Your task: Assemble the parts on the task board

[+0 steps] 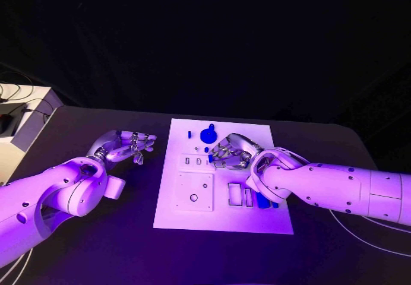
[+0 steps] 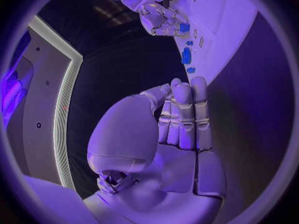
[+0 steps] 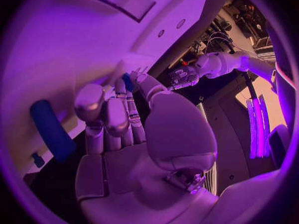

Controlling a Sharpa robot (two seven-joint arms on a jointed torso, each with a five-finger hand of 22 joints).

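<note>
While right hand (image 1: 230, 155) hovers over board (image 1: 224, 219) pinching a small blue part (image 3: 127, 80) to seat it | left hand (image 1: 128, 146) waits beside board, fingers (image 2: 185, 115) curled, holding nothing

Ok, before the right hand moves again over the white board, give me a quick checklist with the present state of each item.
1. Right hand over the white task board: ok.
2. Right hand holds a part: a small blue piece sits at its fingertips in the right wrist view; a firm hold, cannot tell.
3. Left hand off the board, over the black table: ok.
4. Left hand holds nothing, fingers curled in: ok.
5. Large blue rounded part on the board's far end, apart from the right hand: ok.
6. Long blue bar lies beside the right hand; touching the arm, cannot tell.
</note>
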